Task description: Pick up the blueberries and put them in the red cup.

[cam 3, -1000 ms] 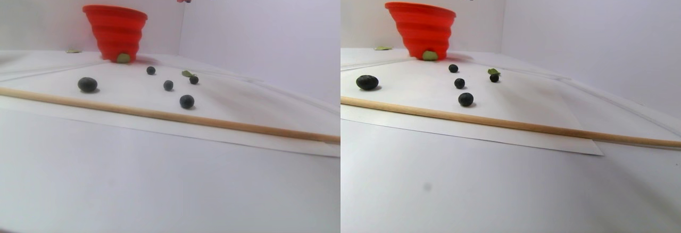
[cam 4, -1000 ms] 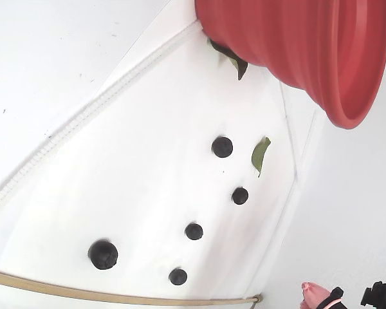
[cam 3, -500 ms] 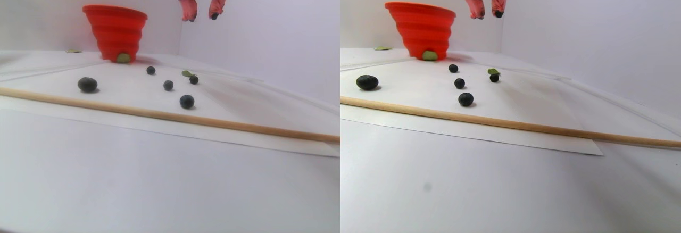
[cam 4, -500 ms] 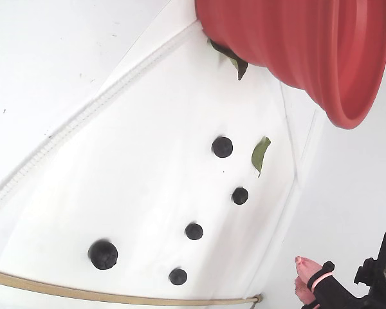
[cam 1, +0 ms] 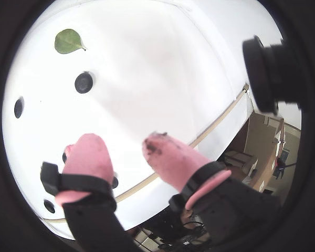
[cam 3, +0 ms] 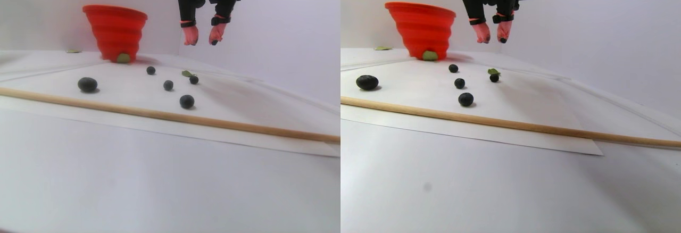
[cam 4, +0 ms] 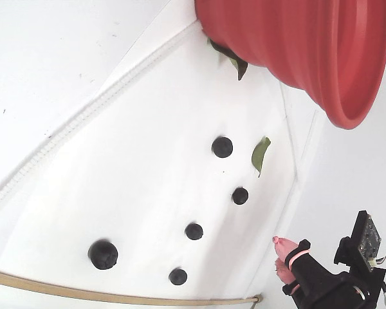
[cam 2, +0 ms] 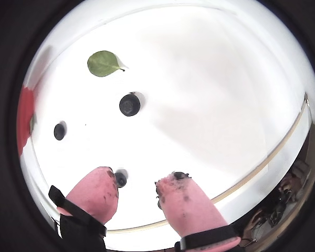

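Tool: the tool (cam 3: 201, 42) hangs in the air above the white sheet, to the right of the red cup (cam 3: 115, 31) in the stereo pair view; it touches nothing.
Tool state: the two pink fingertips (cam 2: 94, 193) are spread, with a clear gap between them and nothing held; dark smudges mark the pads in both wrist views.
Blueberries: five blueberries (cam 4: 222, 147) lie loose on the white sheet (cam 4: 148, 161), each apart from the others. A smaller blueberry, not the largest, sits nearest the wooden stick (cam 3: 170, 117).
Red cup: it stands upright at the far end of the sheet in the stereo pair view, well apart from the berries, with a green leaf at its foot.
Leaf: one green leaf (cam 4: 260, 154) lies just beside the berries nearest the tool.
Stick: it lies across the sheet on the counter (cam 3: 133, 185), on the near side of the berries.
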`<state>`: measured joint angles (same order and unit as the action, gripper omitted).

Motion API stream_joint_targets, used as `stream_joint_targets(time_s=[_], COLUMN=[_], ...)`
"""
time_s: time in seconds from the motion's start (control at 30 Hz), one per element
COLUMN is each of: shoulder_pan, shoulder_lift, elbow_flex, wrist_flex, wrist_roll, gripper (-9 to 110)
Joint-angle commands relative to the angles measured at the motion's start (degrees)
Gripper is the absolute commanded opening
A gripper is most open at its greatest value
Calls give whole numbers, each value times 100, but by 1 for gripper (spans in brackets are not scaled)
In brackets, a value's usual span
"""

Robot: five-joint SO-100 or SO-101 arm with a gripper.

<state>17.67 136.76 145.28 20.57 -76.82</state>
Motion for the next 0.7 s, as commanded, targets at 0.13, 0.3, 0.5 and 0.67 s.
stream_joint_targets(time_s=[0.13,0.3,0.5,0.67], shoulder_pan=[-35,-53,-44,-62], shoulder_lift=[-483,-826,-1266,-1564], elbow_flex=[-360,-387,-536,-677], wrist_flex=[-545,-861,-1187,-1424], wrist_roll=[-9,-9,62,158], gripper=[16,16,16,17])
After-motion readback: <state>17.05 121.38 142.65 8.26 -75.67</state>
